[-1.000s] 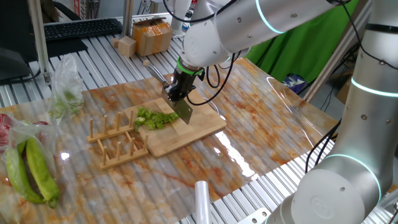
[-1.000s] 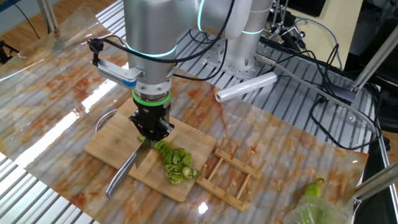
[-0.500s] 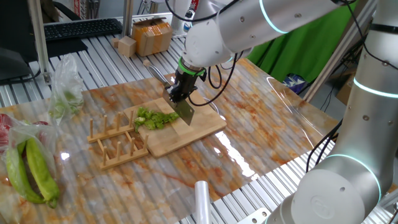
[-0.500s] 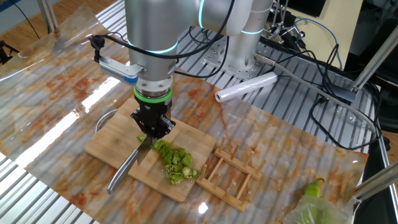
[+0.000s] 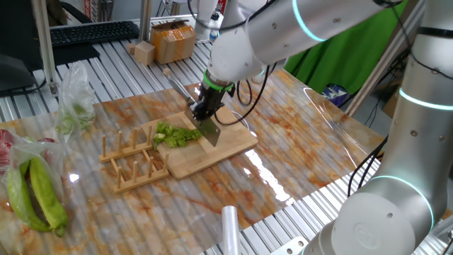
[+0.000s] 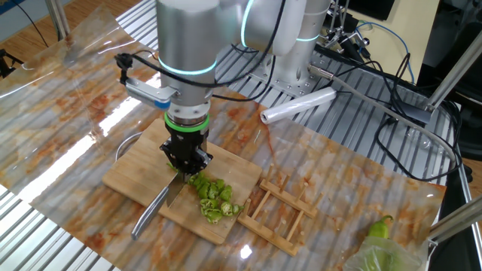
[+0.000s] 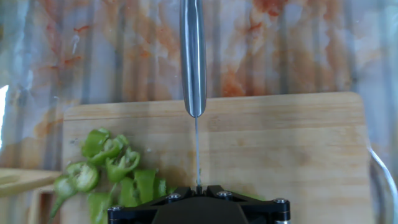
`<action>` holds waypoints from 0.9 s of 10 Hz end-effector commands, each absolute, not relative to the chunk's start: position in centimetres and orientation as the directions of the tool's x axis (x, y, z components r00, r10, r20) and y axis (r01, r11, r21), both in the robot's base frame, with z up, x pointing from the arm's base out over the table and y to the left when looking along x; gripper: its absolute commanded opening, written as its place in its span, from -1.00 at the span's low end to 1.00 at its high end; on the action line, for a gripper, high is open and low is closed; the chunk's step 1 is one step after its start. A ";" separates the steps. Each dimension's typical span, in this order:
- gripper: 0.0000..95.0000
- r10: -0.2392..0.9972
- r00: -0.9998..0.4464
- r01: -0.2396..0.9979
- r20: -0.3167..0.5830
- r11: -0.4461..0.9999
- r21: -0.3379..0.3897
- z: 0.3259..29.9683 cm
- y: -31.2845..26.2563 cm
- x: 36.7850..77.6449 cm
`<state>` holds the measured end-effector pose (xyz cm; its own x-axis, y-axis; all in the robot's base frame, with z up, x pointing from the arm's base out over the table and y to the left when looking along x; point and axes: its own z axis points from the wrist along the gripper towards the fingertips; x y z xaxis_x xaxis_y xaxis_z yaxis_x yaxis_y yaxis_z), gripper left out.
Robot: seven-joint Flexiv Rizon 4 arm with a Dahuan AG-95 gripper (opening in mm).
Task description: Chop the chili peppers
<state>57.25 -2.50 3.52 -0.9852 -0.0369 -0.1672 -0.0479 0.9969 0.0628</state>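
Note:
Bright green slices of the chili peppers (image 5: pixel 177 135) lie in a loose heap on the wooden cutting board (image 5: pixel 226 145). My gripper (image 5: pixel 200 113) is shut on a steel knife (image 5: pixel 210 131), held edge-down over the board right beside the heap. From the other fixed view, the gripper (image 6: pixel 186 162) stands at the slices' (image 6: pixel 213 197) left end, and the knife's handle (image 6: pixel 149 217) sticks out past the board (image 6: pixel 135 169). In the hand view the knife (image 7: pixel 193 56) runs straight away from my gripper (image 7: pixel 198 188). The slices (image 7: pixel 106 167) lie to its left on the board (image 7: pixel 280 143).
A wooden rack (image 5: pixel 131 166) (image 6: pixel 282 211) lies next to the board. Bigger yellow-green peppers in a plastic bag (image 5: pixel 35 191) lie at the left edge, and another bag (image 5: pixel 74 106) sits behind. A roll of film (image 5: pixel 230 227) (image 6: pixel 297 105) lies on the metal slats. A cardboard box (image 5: pixel 173 39) stands behind.
The gripper and knife have come down a little towards the board. The slices have not moved.

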 end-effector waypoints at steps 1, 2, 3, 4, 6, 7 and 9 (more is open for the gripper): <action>-1.00 -0.032 -0.987 -0.043 -0.158 0.997 0.065 2.5 -2.4 57.4; -1.00 -0.025 -0.988 -0.037 -0.154 0.996 0.077 2.7 -2.5 57.4; -1.00 -0.012 -0.988 -0.025 -0.154 0.996 0.081 2.8 -2.4 57.4; -1.00 0.003 -0.990 -0.009 -0.144 0.997 0.080 2.9 -2.2 57.4; -1.00 0.021 -0.991 0.011 -0.131 0.997 0.077 3.7 -1.8 57.7; -1.00 0.031 -0.992 0.020 -0.126 0.996 0.083 4.4 -1.3 57.9; -1.00 0.037 -0.992 0.027 -0.124 0.996 0.085 4.8 -0.8 57.9</action>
<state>58.18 -0.67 4.68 -0.9925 0.0399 -0.1154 0.0295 0.9954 0.0913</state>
